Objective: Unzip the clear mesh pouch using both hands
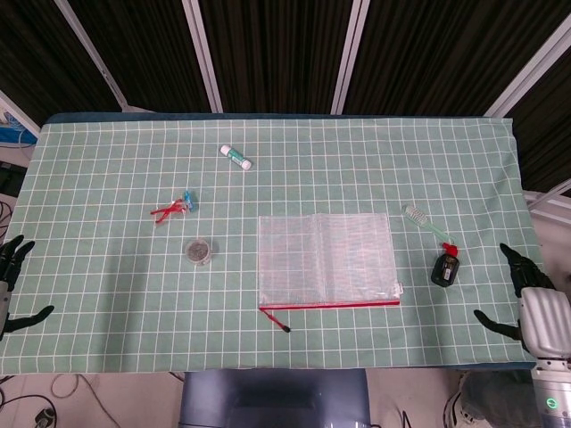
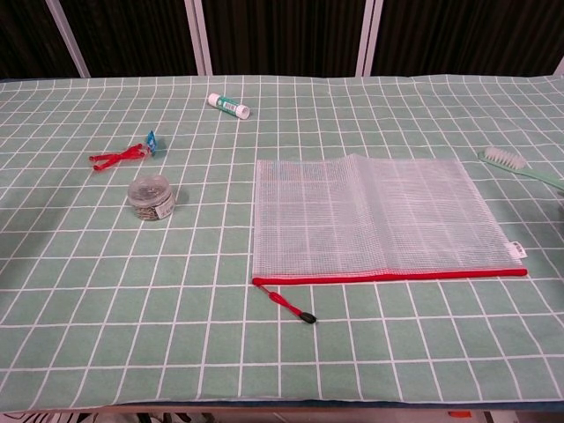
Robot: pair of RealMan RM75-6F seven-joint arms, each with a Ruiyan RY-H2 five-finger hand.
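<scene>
The clear mesh pouch (image 1: 326, 260) lies flat on the green checked tablecloth (image 1: 107, 294), a little right of the table's middle and toward the near edge. Its red zipper (image 1: 335, 305) runs along the near side, and the strip looks closed along its whole length. At the zipper's left end a red pull cord (image 1: 277, 318) trails off onto the cloth and ends in a small black tab (image 2: 307, 317), which rests just in front of the pouch's near left corner.

Neither hand touches the pouch. The left hand (image 1: 11, 281) shows only at the far left edge of the head view, over the side of the table, its dark fingers spread and holding nothing. The right hand (image 1: 528, 299) sits at the near right corner of the table — fingers apart, nothing in them — well apart from the pouch. The chest view shows neither hand.

Other things lie scattered around. A small black bottle with a red cap (image 1: 445, 267) lies on its side just right of the pouch, and a toothbrush (image 1: 426, 223) lies beyond it, angled toward the pouch's far right corner. To the left of the pouch sits a round clear container (image 1: 198, 251) of small metal pieces. Further back on that side lies a red clip-like item with a blue tag (image 1: 174, 209), and a white-and-green tube (image 1: 235, 158) rests toward the far edge.
</scene>
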